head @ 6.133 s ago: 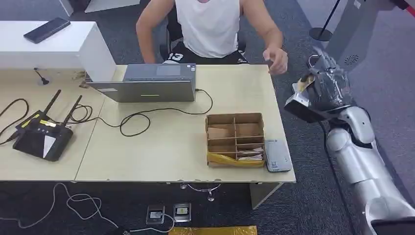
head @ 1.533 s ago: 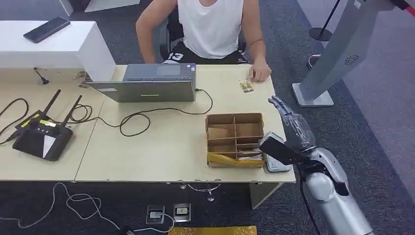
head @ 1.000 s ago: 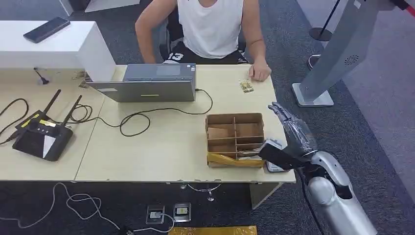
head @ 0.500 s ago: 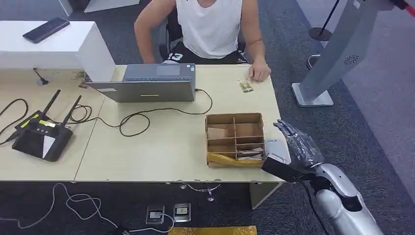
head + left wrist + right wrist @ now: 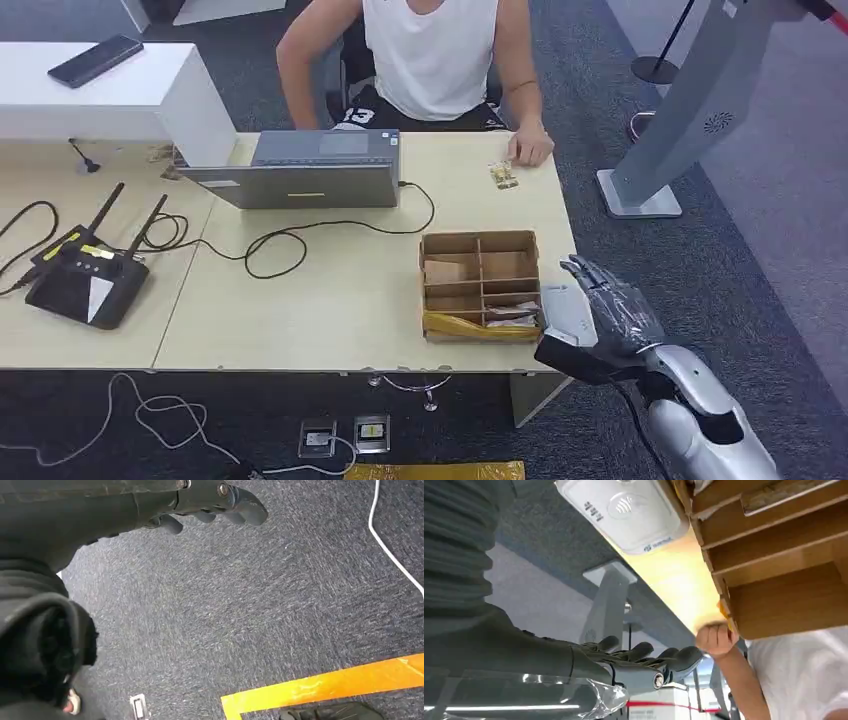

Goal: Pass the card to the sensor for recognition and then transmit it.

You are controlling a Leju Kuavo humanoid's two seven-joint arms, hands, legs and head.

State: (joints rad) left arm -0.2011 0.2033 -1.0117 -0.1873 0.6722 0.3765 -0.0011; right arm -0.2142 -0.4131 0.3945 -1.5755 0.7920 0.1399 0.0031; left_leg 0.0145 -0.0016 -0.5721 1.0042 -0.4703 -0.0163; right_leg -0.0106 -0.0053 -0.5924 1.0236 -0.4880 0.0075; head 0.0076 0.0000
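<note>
The small yellowish card lies flat on the table's far right, just beside the person's hand. A white card sensor sits at the table's front right corner, next to a cardboard divider box. My right hand hovers at that corner, partly over the sensor's outer side, fingers spread and empty. In the right wrist view the sensor is close above my spread fingers, with nothing held. My left hand hangs over the carpet, fingers loosely extended and empty.
A laptop with a trailing cable sits at the table's back. A black router rests on the left desk and a phone on the white counter. A grey stand rises right of the table. Orange floor tape crosses the carpet.
Six seconds ago my right hand held the card up near the person's hand. Now the card lies on the table and my empty right hand has dropped back to the front right corner.
</note>
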